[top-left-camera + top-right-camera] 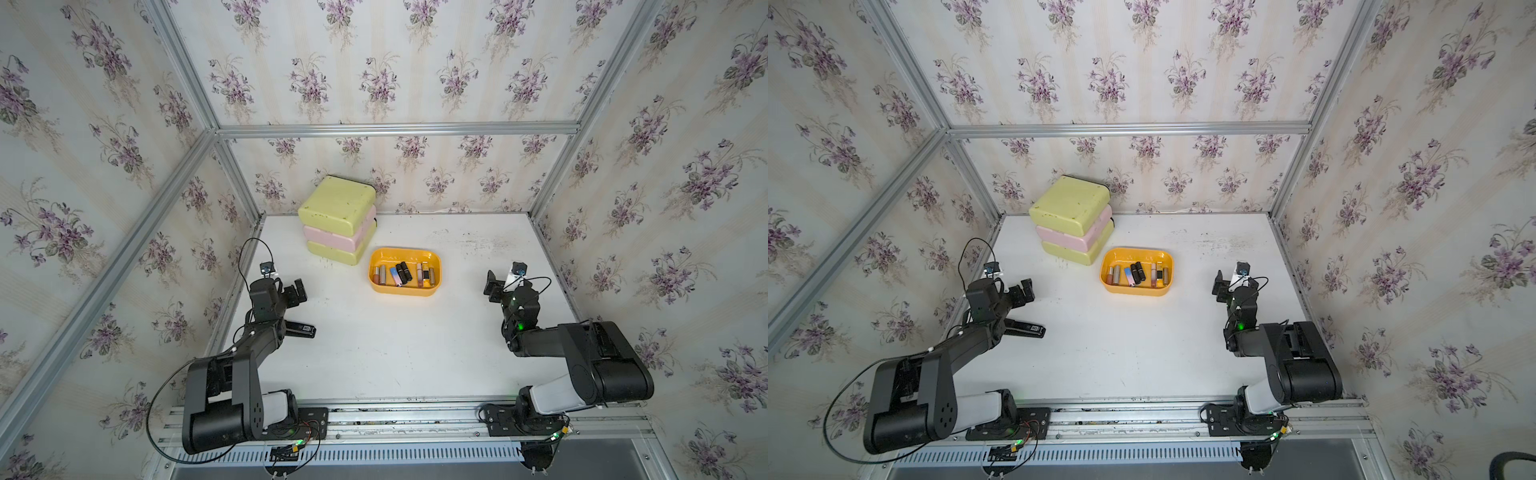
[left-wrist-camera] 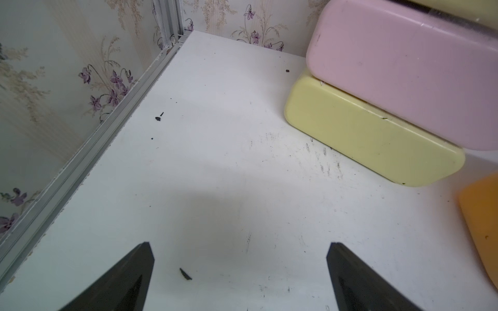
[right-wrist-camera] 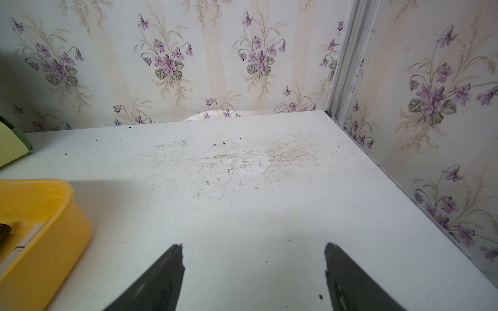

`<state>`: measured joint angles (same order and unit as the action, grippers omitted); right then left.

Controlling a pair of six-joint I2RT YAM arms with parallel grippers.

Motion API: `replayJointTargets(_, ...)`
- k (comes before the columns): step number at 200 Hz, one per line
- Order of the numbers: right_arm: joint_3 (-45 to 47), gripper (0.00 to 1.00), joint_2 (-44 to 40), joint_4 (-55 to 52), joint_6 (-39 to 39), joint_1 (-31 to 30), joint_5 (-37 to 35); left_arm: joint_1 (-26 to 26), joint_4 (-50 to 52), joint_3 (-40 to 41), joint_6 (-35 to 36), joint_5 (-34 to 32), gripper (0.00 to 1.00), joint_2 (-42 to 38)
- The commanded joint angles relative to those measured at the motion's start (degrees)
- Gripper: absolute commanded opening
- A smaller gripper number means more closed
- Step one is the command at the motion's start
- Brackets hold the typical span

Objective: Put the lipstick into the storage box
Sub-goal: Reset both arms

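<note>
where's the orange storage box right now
In both top views the storage box sits mid-table toward the back wall, right of the stacked boxes, with lipsticks inside.

Storage box (image 1: 435,266): glossy orange-yellow plastic, smooth. Stacked boxes (image 1: 337,220): smooth pastel plastic, speckled. Counter (image 1: 395,353): matt white, scuffed, gritty. Frame rails (image 1: 395,129): brushed aluminium. Walls: matt floral wallpaper.

Evenly bright, diffuse overhead lighting; soft shadows on worktop (image 1: 395,353). Wide-angle bending at edges. Near claw tips blurred in wrist views.
</note>
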<state>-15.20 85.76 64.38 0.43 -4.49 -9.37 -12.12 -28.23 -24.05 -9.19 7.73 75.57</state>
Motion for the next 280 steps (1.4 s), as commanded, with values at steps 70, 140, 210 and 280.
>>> replayJointTargets(70,3.1,0.84,2.0,9.4,-0.8,0.0,1.6,5.7,-19.3,4.9,6.1,-1.2,1.00,3.5)
replayJointTargets(140,3.5,0.83,1.9,9.8,-1.7,0.1,4.2,8.0,-22.0,3.9,8.8,-1.4,1.00,9.9)
replayJointTargets(210,2.6,0.87,2.0,8.2,-1.4,0.9,6.6,9.2,-17.7,1.0,9.7,-2.7,1.00,10.8)
replayJointTargets(280,2.2,1.00,2.0,7.3,-0.7,2.3,9.1,9.6,-18.1,1.1,10.0,-3.2,1.00,10.7)
